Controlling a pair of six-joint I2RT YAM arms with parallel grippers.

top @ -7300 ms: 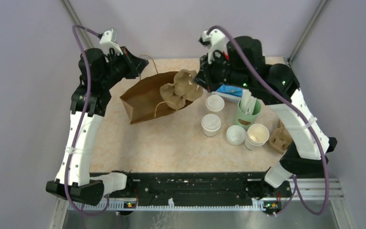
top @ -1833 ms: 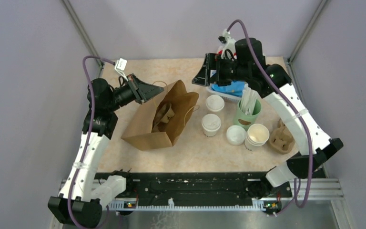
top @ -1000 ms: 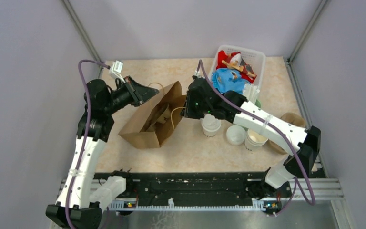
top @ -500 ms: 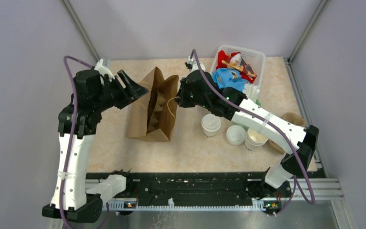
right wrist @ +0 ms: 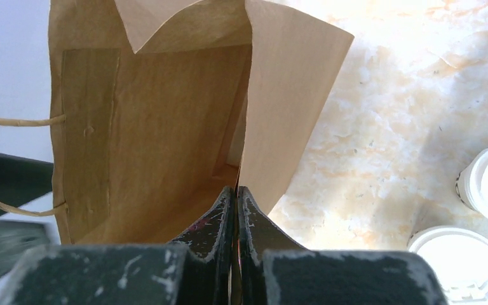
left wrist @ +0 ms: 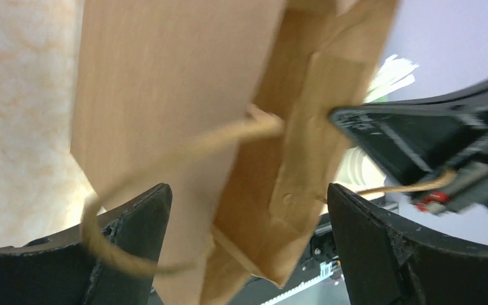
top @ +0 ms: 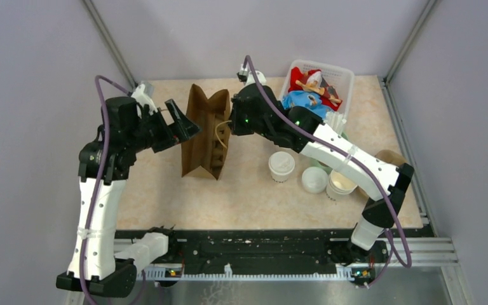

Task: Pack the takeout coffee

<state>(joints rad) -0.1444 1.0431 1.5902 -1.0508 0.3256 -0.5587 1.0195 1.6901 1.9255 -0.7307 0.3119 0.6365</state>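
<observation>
Top view, item: takeout coffee, a white paper cup under a white plastic lid, upright on the mottled beige table, at 4 o'clock of the paper bag, apart from it and untouched. We judge it light if empty, top-heavy and sloshing if filled. The thin wall would crush and the lid could pop, so we would grip the paper wall below the rim, gently, never the lid. The bag is creased brown kraft, upright, mouth open, with the left gripper at its 9 o'clock and the right gripper at its 2 o'clock

Left wrist view: fingers spread wide either side of the bag's corner, clamping nothing. A twine handle loops slack between them

Right wrist view: fingers pressed together, pinching the bag's rim edge. Inside we see smooth matt paper and a folded gusset, with white lidded tops at 3 to 4 o'clock
</observation>
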